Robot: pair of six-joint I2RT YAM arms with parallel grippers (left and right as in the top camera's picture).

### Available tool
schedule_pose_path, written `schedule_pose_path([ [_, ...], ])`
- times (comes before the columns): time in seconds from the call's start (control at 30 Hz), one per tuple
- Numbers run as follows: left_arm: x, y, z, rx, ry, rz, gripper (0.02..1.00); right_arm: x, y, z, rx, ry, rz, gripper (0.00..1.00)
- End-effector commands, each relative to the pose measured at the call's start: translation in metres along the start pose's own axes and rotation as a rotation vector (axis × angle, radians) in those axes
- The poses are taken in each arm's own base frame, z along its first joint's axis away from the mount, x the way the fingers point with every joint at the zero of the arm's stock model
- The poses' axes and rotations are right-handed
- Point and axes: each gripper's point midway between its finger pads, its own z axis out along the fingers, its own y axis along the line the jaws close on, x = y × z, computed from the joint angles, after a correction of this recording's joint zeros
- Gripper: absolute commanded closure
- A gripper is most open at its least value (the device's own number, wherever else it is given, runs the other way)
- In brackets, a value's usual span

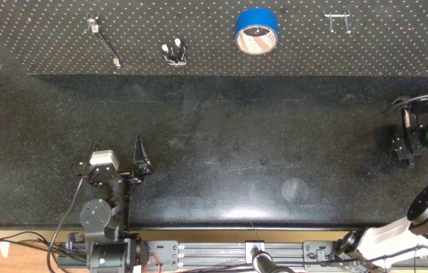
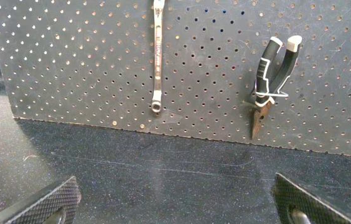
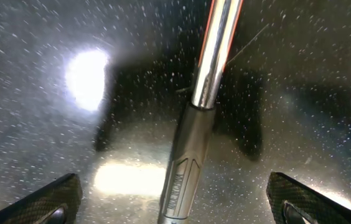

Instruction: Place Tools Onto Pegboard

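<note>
Right end effector (image 3: pixel 174 200) sits open over a chrome tool (image 3: pixel 210 68); left end effector (image 2: pixel 175 200) open.

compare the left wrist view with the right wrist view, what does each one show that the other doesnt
Left wrist view: the pegboard, with a wrench and pliers hanging on it. Right wrist view: a silver metal tool lying between the fingers of the open right pincer. Shared: the black work surface, and a pincer held wide open; the left pincer has nothing between its fingers.
</note>
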Motion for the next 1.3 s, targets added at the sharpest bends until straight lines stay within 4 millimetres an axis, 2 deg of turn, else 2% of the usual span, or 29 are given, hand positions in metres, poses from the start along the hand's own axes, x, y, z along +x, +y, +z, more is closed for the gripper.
schedule_pose_path([
  [0.03,0.001,0.001,0.0,-0.002,0.004,0.013,0.023,0.002,-0.004,0.006,0.01,0.026,-0.027,0.031],
  [0.17,0.001,0.001,0.0,-0.002,0.004,0.013,0.025,0.008,-0.008,0.01,0.037,0.071,-0.031,0.031],
  [0.53,0.001,0.001,0.0,-0.002,0.004,0.013,0.023,0.0,0.001,0.018,0.037,0.098,-0.081,0.031],
  [0.7,0.001,0.001,0.0,-0.002,0.004,0.013,0.023,0.0,0.001,0.018,0.039,0.097,-0.051,0.034],
  [0.73,0.001,0.001,0.0,-0.002,0.004,0.013,0.023,-0.001,0.0,0.018,0.042,0.095,-0.035,0.064],
  [0.87,0.001,0.001,0.0,-0.002,0.004,0.013,0.023,-0.005,-0.003,0.018,0.061,0.075,0.039,0.568],
  [0.93,0.001,0.001,0.0,-0.002,0.004,0.013,0.023,-0.005,-0.004,0.019,0.063,0.072,0.062,0.689],
  [1.0,0.001,0.001,0.0,-0.002,0.004,0.013,0.023,-0.006,-0.005,0.019,0.067,0.067,0.093,0.919],
  [1.3,0.001,0.001,0.0,-0.002,0.004,0.013,0.023,-0.019,-0.014,0.017,0.106,0.003,0.315,0.925],
])
